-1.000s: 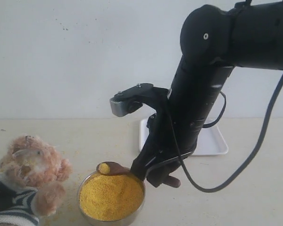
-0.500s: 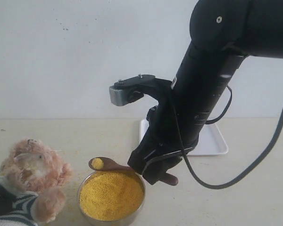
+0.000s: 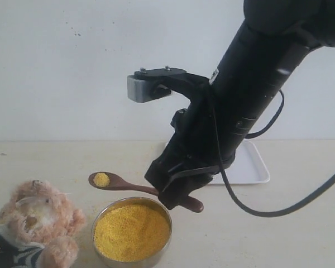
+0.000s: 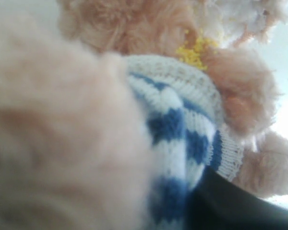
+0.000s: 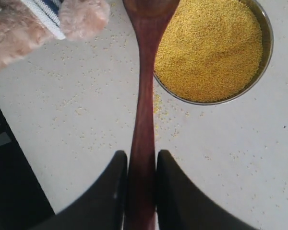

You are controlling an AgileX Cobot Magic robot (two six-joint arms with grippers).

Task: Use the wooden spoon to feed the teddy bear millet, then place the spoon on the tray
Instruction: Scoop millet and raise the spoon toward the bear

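Note:
My right gripper (image 3: 176, 192) is shut on the handle of the dark wooden spoon (image 3: 131, 186), which it holds level above the far rim of the metal bowl. The spoon's oval end carries a small heap of millet (image 3: 101, 179) and hangs up and right of the teddy bear (image 3: 36, 215). Yellow millet (image 3: 132, 231) fills the bowl (image 5: 266, 45). In the right wrist view the fingers (image 5: 170, 191) clamp the spoon (image 5: 143, 115). The striped-shirted bear (image 4: 173, 110) fills the left wrist view, yellow grains at its mouth (image 4: 194, 52), pressed against one of the left gripper's dark fingers (image 4: 230, 206).
The white tray (image 3: 251, 164) lies behind the right arm near the back wall. Loose millet grains (image 5: 91, 96) are scattered on the tabletop beside the bowl. The black arm (image 3: 257, 84) leans over the middle of the scene.
My right gripper has lifted the spoon out of the millet bowl and carried it up and left toward the bear. The bear has sunk slightly lower in view.

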